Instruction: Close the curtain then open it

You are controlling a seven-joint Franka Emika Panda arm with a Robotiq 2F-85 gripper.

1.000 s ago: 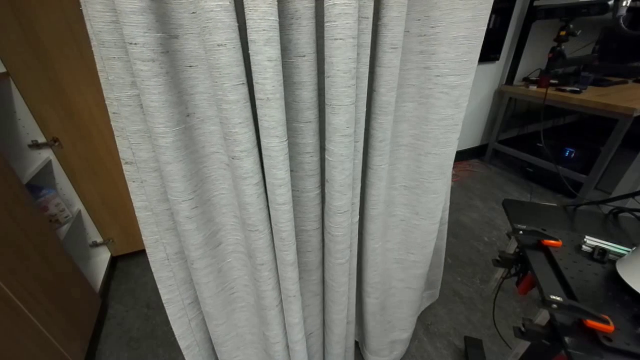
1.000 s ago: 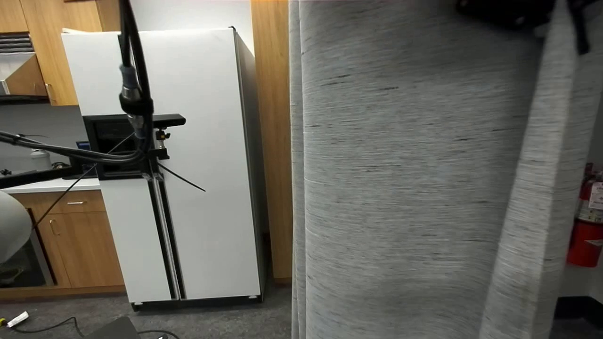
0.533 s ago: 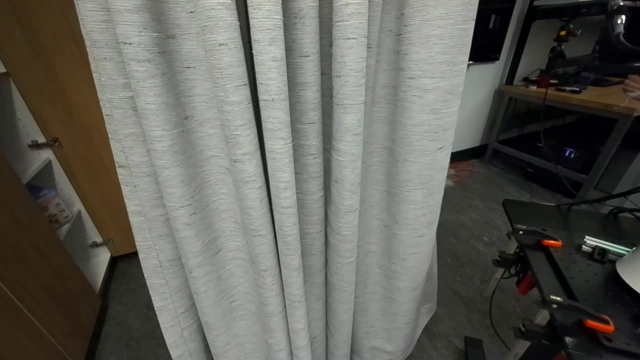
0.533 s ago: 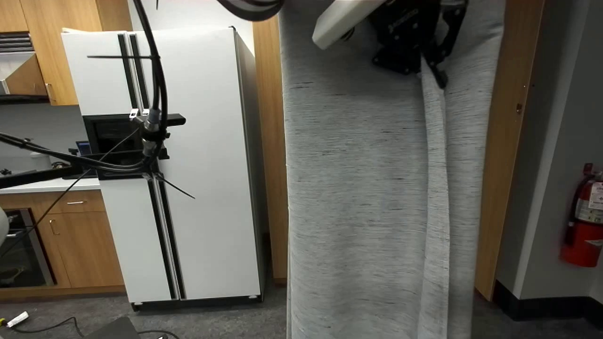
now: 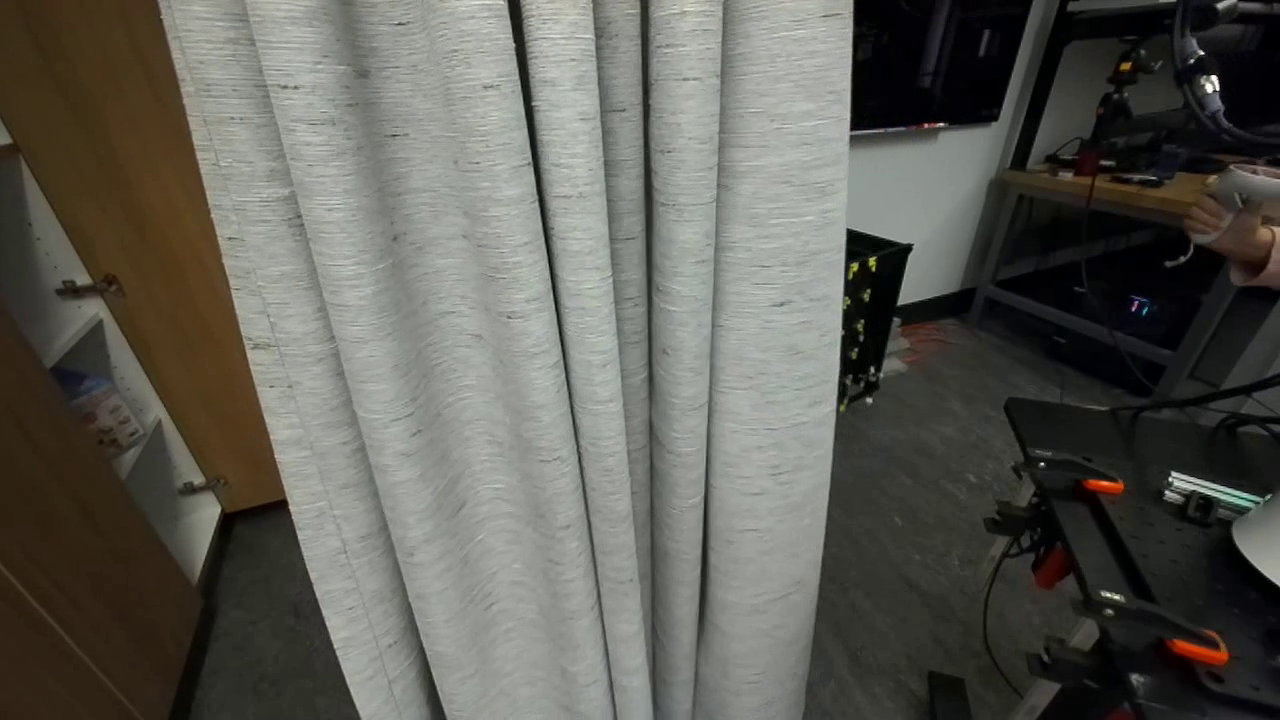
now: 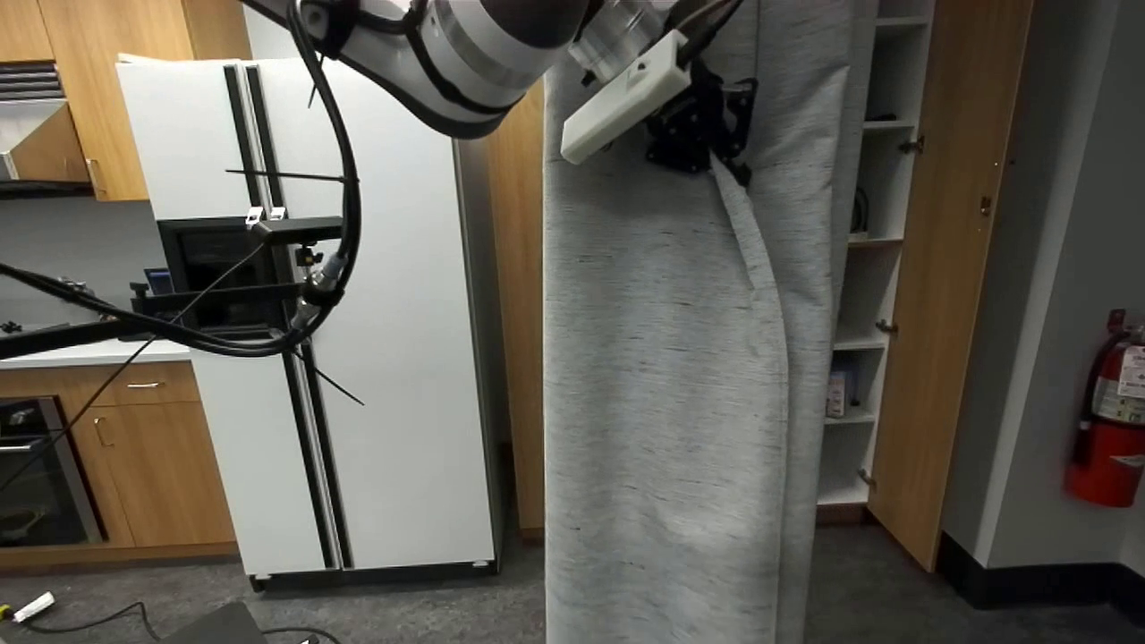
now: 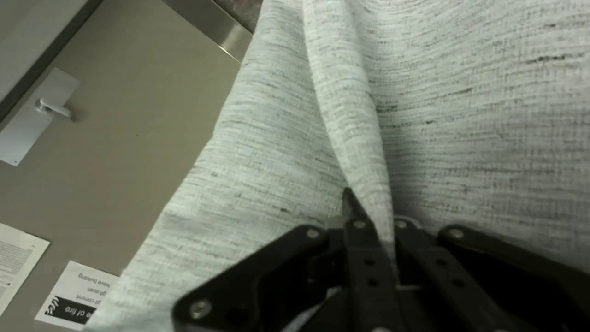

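Note:
The curtain (image 5: 480,330), light grey heathered cloth, hangs in deep vertical folds in an exterior view, where the gripper does not show. In an exterior view the curtain (image 6: 662,385) hangs as a broad panel, and my gripper (image 6: 723,165) is shut on a narrow fold of it near the top. The fold slants down and right from the fingertips. In the wrist view the gripper (image 7: 377,216) pinches this fold between its fingers, and the curtain (image 7: 461,115) fills the middle and right. The right fingertip is hidden behind the cloth.
Open cabinet shelves (image 6: 872,358) and a wooden door (image 6: 948,295) stand beside the curtain, a white fridge (image 6: 385,313) on its other side. A fire extinguisher (image 6: 1109,420) hangs on the wall. A black crate (image 5: 870,310), a black table (image 5: 1110,540) and a hand (image 5: 1235,230) with a controller show.
My gripper has moved left in an exterior view, dragging the fold along. The curtain's right edge has shifted left in both exterior views, uncovering the shelves and the crate. A hand has appeared.

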